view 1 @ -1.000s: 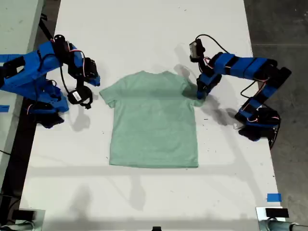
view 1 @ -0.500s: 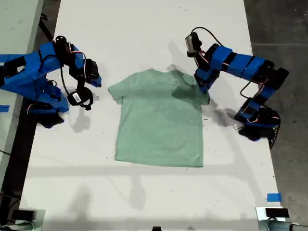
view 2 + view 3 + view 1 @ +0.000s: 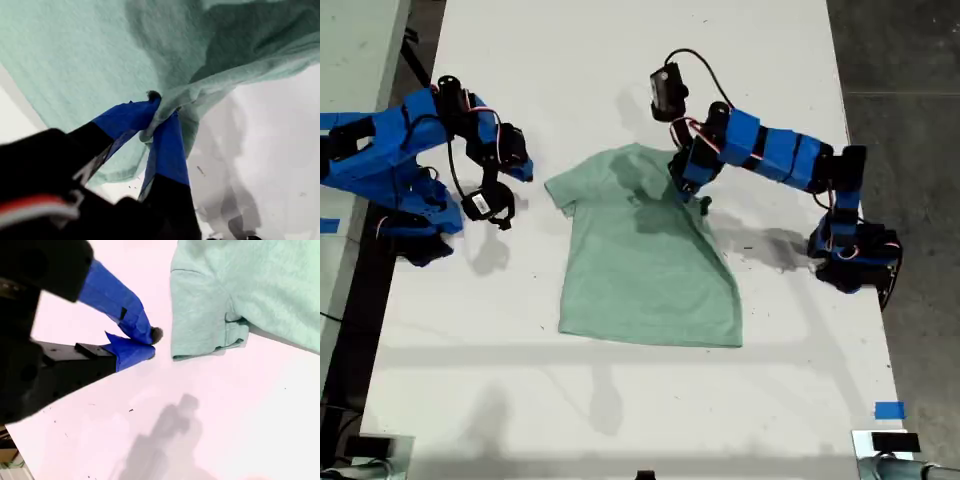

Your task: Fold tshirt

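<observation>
The pale mint-green tshirt (image 3: 640, 270) lies flat on the white table (image 3: 620, 60), neck toward the far edge. My first gripper (image 3: 686, 186), on the arm reaching in from the exterior view's right, is shut on a bunched sleeve of the tshirt (image 3: 75, 55) and holds it lifted over the chest. In the first wrist view, cloth is pinched between the blue fingertips of my first gripper (image 3: 159, 116). My second gripper (image 3: 500, 208) hovers at the exterior view's left, shut and holding nothing. Its tips (image 3: 150, 344) sit a short gap from the other sleeve (image 3: 200, 315), which lies flat.
Blue tape marks (image 3: 888, 410) sit near the table's near corner at the exterior view's right. Grey floor (image 3: 910, 60) borders the table on that side. Both arm bases stand at the table's side edges.
My first gripper swung toward the exterior view's left, dragging the held sleeve over the shirt's chest; the shirt slid slightly toward the exterior view's right. The second arm stayed put.
</observation>
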{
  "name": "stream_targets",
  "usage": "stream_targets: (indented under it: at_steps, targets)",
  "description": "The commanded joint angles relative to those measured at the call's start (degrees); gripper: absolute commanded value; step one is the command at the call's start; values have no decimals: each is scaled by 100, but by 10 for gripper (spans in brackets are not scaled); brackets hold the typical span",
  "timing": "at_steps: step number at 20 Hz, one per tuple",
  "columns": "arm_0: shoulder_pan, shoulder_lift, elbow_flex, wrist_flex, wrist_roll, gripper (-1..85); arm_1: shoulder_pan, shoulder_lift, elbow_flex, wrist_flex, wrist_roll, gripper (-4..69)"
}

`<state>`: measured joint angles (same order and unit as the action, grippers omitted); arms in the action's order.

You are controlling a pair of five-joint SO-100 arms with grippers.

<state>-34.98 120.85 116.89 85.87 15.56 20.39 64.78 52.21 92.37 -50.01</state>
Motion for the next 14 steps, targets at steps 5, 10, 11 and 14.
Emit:
stream_targets:
  at_steps: [5, 10, 11, 14]
  targets:
    - [123, 18, -202, -105, -62, 1, -334, -1028, -1011, -888, 527, 46]
    - [88, 0, -202, -132, -79, 18, -114, -237, -1222, -483, 360, 317]
    - [79, -9, -211, -141, -70, 1, -9, 18, -1213, -220, 290, 307]
    - [-53, -237, -378, -62, -9, 22, 193, 888, -633, 149, 167, 282]
